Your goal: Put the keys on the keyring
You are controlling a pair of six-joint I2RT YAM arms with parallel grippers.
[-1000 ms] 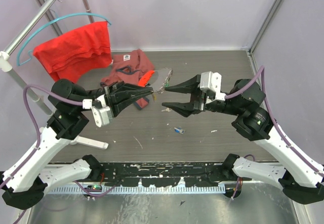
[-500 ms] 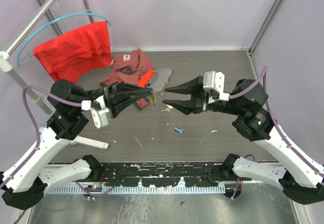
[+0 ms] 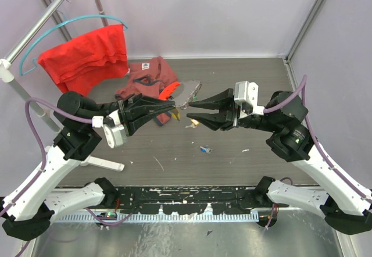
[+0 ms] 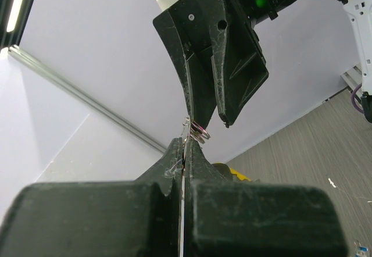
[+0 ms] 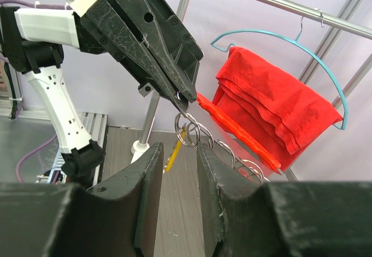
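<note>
1. Silvery chain keyring (image 5: 190,132), grey oval tag (image 5: 232,130) attached, hangs pinched in the shut jaws of our left gripper (image 5: 182,99).
2. Our right gripper (image 5: 179,164) has its jaws narrowly parted at the links (contact unclear).
3. We see a tiny blue-headed key (image 3: 204,149) on the grey wood-grain table (image 3: 261,88).

Grey wood-grain table (image 3: 244,82) | maroon garment (image 3: 145,74) heaped at the back | blue-headed key (image 3: 205,149) lying loose out front | white scrap (image 3: 246,150) off to its right

Grey wood-grain tabletop (image 3: 244,77) enclosed by pale lilac walls (image 3: 203,13); a metal garment rail (image 3: 35,27) is seen at upper left.
</note>
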